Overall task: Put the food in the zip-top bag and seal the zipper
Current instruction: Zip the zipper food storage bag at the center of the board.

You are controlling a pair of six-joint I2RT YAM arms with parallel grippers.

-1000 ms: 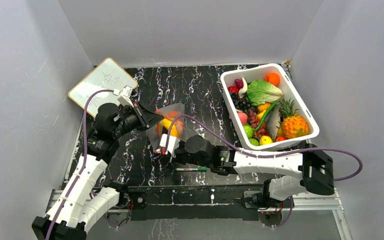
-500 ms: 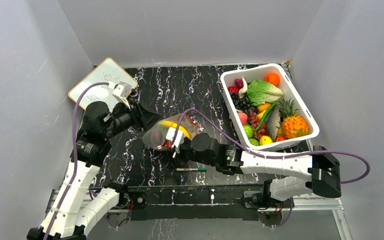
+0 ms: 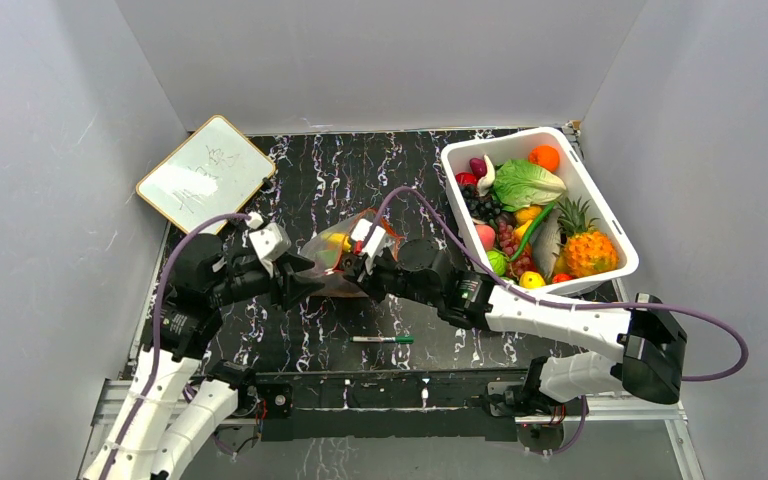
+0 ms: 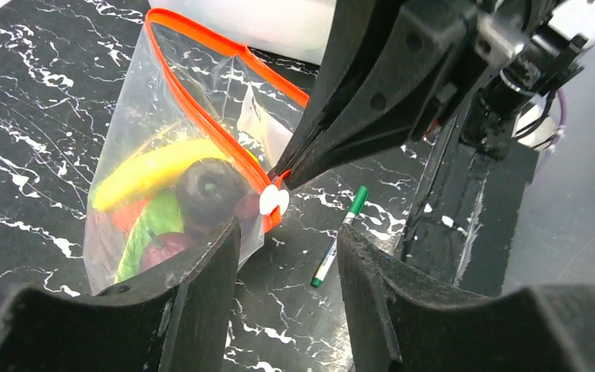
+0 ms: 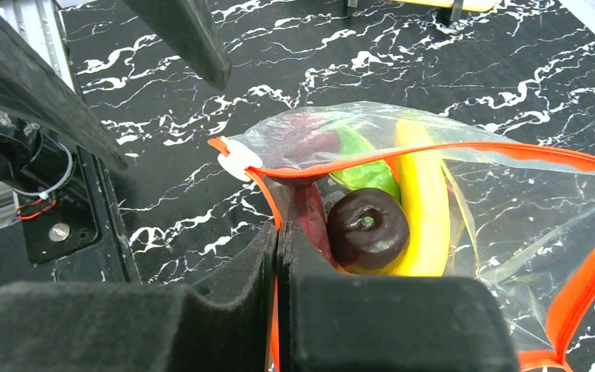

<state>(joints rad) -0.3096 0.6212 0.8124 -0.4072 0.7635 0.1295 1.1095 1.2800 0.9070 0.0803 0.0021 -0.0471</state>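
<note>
The zip-top bag (image 3: pixel 332 262) lies in mid-table, clear and crinkly, with food inside: a yellow banana (image 5: pixel 422 201), a dark round fruit (image 5: pixel 368 229) and a green piece (image 5: pixel 364 167). Its orange zipper (image 4: pixel 209 124) ends in a white slider (image 4: pixel 273 200). The bag's mouth gapes in the right wrist view. My right gripper (image 5: pixel 279 232) is shut on one orange lip of the zipper, just past the slider. My left gripper (image 4: pixel 288 232) is open and holds nothing. It hovers by the bag's slider corner, its left finger over the bag's edge.
A green-capped marker (image 3: pixel 382 339) lies on the black marbled table near the front edge. A white tub (image 3: pixel 610 215) full of toy fruit stands at the right. A small whiteboard (image 3: pixel 205 172) leans at the back left. Grey walls close in both sides.
My left gripper has opened, let go of the bag and drawn back toward the front. My right gripper has carried the bag away from the front edge.
</note>
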